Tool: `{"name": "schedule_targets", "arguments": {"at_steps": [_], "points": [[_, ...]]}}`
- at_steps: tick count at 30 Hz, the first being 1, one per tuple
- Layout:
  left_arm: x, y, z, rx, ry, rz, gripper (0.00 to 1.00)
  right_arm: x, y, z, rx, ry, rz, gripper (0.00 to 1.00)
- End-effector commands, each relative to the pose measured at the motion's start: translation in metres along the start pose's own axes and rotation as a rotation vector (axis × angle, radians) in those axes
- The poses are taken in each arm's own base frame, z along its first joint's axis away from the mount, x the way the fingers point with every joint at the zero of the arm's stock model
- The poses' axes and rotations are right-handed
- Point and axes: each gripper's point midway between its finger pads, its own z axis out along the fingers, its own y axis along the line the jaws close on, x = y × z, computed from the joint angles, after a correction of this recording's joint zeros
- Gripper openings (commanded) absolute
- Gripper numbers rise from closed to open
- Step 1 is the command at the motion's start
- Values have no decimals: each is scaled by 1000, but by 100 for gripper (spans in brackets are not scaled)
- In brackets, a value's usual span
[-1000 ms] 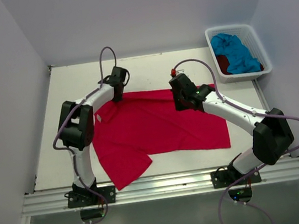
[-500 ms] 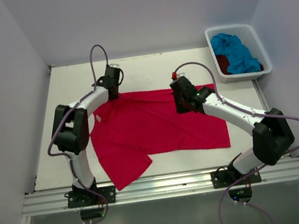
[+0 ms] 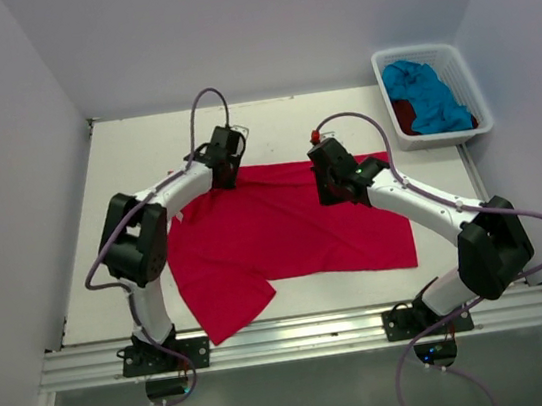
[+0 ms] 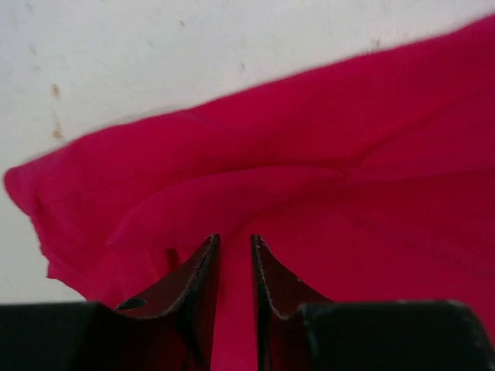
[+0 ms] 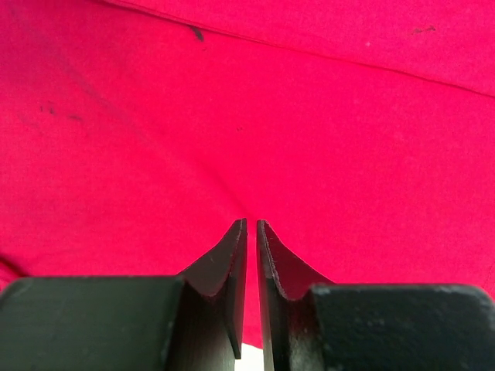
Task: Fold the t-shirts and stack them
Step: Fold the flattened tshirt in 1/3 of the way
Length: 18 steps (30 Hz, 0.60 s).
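The bright red-pink t-shirt [image 3: 285, 231] lies spread on the table, one sleeve toward the near edge. My left gripper [image 3: 228, 172] is at the shirt's far left edge and is slightly open above its cloth; in the left wrist view the fingers [image 4: 234, 239] are a little apart over the cloth [image 4: 325, 154] with the bare table beyond. My right gripper [image 3: 329, 191] is at the far right part of the shirt, shut above its cloth [image 5: 309, 116] with nothing between the fingers [image 5: 249, 224]. The turquoise t-shirt [image 3: 428, 95] and the dark red t-shirt [image 3: 403, 116] lie crumpled in the basket.
The white plastic basket [image 3: 466, 64] stands at the table's far right corner. White walls close in the table on the left, back and right. A metal rail [image 3: 300, 335] runs along the near edge by the arm bases.
My left gripper has moved to the right along the shirt's far edge, leaving the far left corner of the cloth behind. The right arm has barely moved.
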Motion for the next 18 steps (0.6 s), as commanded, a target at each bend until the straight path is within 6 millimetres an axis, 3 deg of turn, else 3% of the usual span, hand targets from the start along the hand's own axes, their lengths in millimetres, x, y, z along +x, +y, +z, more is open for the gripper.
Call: {"name": "schedule_targets", "arguments": {"at_steps": [1, 9, 18], "points": [[34, -14, 11, 24, 115, 97, 25, -12, 4, -6, -23, -39, 3, 14], [54, -5, 17, -73, 170, 201, 24, -11, 3, -7, -20, -40, 0, 14], [59, 5, 19, -199, 154, 260, 26, -13, 4, -8, -21, -43, -5, 14]]}}
